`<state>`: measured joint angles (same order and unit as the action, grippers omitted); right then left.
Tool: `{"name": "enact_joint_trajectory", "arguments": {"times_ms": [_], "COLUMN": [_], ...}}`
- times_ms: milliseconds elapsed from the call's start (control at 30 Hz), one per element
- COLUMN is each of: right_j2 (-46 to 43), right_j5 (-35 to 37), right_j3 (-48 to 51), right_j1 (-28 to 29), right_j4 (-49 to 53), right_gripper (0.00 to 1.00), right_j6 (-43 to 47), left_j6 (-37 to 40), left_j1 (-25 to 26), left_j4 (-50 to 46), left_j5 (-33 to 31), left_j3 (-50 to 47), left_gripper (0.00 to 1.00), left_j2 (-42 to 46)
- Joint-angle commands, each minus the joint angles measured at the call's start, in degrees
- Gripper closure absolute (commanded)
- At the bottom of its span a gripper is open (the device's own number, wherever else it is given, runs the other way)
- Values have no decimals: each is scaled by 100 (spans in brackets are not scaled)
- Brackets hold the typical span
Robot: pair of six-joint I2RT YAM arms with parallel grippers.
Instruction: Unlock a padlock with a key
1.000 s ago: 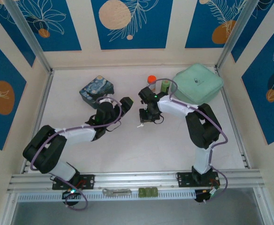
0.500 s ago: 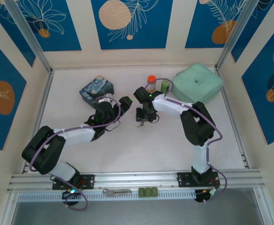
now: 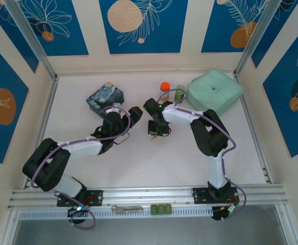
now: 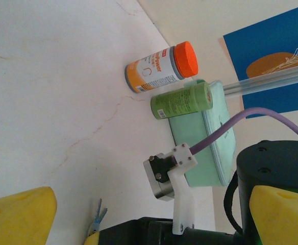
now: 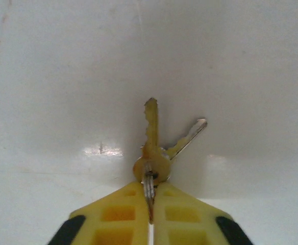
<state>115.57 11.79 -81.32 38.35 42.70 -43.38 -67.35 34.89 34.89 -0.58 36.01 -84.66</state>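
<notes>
Just right of the blue starry-painted box (image 3: 105,97), the left gripper (image 3: 134,114) spreads its yellow fingers (image 4: 19,217) wide, holding nothing. Farther right of that box, the right gripper (image 5: 150,206) is clamped tight on the small brassy metal key (image 5: 151,130) over the white table (image 5: 62,76).

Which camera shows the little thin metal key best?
The right wrist camera: the small thin metal key sits close up, its teeth clear, pinched in the shut right gripper. From the top camera it is only a tiny speck by that gripper.
</notes>
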Motion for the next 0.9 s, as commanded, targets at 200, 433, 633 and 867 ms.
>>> {"name": "enact_joint_trajectory", "arguments": {"times_ms": [200, 433, 633, 867], "right_j2": [-1015, -1887, -2375, -2527], "right_j5": [-928, -2154, -2645, -3039], "right_j3": [1174, 1850, 2324, 2492], "right_j1": [-474, -1065, -1443, -1626], "right_j4": [-1275, -2067, -2534, -2886], "right_gripper": [100, 100, 100, 100], "right_j6": [-403, -1052, -1572, -1943], "left_j6": [1154, 975, 1454, 1295], "left_j1": [-254, -320, -210, -20], "left_j4": [995, 2423, 2383, 2853], "left_j5": [1432, 3087, 3139, 3355], "left_j3": [63, 304, 152, 394], "left_gripper": [4, 23, 26, 44], "left_j2": [-247, -1173, -1217, -1789]}}
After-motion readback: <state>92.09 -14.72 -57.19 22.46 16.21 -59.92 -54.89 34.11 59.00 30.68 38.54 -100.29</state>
